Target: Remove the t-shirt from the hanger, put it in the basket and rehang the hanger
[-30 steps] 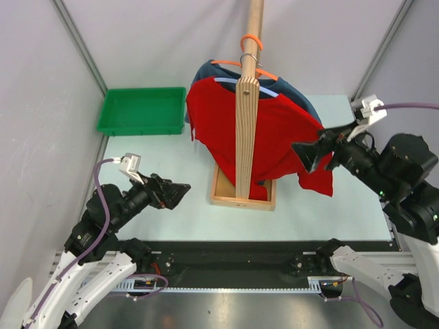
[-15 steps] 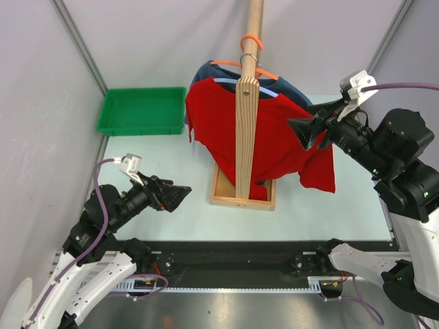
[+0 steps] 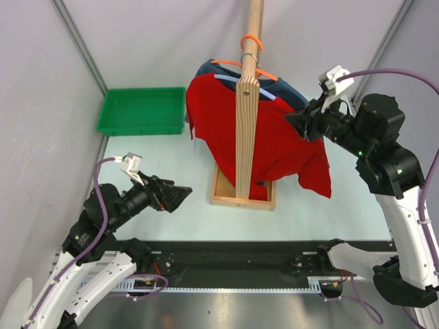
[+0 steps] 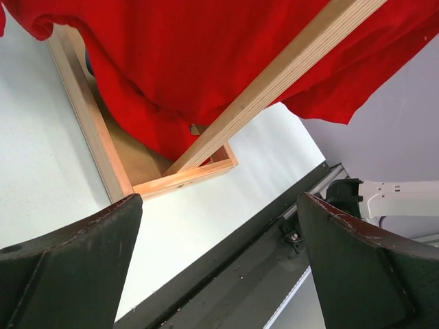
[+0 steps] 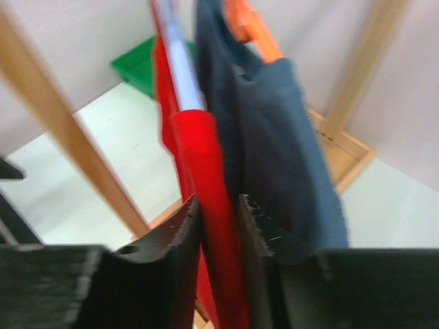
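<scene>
While red t-shirt [image 3: 274, 151] hangs lengthwise down | right pincer [image 3: 298, 125] clamps its shoulder | left pincer [image 3: 182, 195] agape

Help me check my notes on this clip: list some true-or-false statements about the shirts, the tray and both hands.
1. The right hand is shut on the red t-shirt. True.
2. The left hand grips the red shirt's hem. False: it is open, holds nothing and is apart from the shirt.
3. A dark blue shirt hangs right behind the red one. True.
4. The green tray sits to the right of the wooden stand. False: it is at the far left of the table.
5. The red t-shirt lies flat on the table. False: it hangs up on the stand.
</scene>
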{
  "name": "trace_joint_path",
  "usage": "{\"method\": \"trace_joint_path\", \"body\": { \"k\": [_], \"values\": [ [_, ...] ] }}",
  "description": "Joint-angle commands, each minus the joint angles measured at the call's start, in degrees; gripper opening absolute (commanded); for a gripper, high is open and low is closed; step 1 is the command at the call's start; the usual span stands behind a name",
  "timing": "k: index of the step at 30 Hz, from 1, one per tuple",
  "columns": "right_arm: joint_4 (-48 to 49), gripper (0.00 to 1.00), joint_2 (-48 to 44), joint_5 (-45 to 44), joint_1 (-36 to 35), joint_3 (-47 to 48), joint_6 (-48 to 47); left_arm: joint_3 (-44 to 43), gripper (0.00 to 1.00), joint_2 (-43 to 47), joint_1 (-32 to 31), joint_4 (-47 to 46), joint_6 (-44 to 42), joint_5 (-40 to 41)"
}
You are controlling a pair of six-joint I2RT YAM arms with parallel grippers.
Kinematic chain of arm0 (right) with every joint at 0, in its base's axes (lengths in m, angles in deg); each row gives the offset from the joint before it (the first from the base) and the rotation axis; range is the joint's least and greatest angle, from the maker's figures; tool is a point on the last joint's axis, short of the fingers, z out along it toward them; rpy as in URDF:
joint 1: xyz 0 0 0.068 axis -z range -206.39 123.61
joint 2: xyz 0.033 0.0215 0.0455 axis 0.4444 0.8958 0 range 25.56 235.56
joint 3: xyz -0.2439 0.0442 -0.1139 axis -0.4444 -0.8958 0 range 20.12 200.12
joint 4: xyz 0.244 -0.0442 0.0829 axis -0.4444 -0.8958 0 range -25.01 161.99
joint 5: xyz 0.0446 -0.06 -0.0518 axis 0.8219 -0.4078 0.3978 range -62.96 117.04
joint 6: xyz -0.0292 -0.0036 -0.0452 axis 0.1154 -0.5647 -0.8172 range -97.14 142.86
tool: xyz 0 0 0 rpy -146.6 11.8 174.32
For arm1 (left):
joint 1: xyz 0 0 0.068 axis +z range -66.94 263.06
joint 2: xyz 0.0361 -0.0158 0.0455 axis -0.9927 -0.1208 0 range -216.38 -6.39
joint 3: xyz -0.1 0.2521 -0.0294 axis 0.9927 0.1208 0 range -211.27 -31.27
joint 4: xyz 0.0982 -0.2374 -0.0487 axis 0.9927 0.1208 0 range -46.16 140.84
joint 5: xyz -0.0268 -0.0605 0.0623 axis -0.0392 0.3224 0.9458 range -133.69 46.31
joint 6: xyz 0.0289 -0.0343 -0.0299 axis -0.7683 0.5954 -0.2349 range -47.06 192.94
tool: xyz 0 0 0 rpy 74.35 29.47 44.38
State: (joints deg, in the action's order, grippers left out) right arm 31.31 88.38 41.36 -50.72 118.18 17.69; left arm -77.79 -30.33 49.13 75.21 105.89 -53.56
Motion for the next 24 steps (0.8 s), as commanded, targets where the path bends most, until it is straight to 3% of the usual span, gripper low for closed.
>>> {"method": "trace_joint_path", "body": {
  "k": [1,10,11,13,24],
  "values": [
    [3.5,0.27,-3.2,6.9,0.3,-2.7,-0.5,-2.2,1.0,-0.3,0.4,-0.5,-0.2,-1.8],
    [6.1,0.34,-1.5,9.1,0.8,-5.1,-1.5,-2.4,1.0,-1.3,0.4,-1.0,0.5,-3.4],
    [6.5,0.28,-1.1,9.2,0.9,-5.1,-1.7,-2.5,1.0,-1.3,0.4,-0.8,0.4,-3.5],
    [8.0,0.02,-0.5,9.9,1.5,-5.0,-1.9,-3.0,1.0,-1.1,0.4,-0.4,0.3,-3.2],
    [13.6,0.0,5.6,21.4,3.7,2.2,-3.4,-5.8,1.0,-0.7,0.3,2.1,-1.2,-1.2]
  ]
}}
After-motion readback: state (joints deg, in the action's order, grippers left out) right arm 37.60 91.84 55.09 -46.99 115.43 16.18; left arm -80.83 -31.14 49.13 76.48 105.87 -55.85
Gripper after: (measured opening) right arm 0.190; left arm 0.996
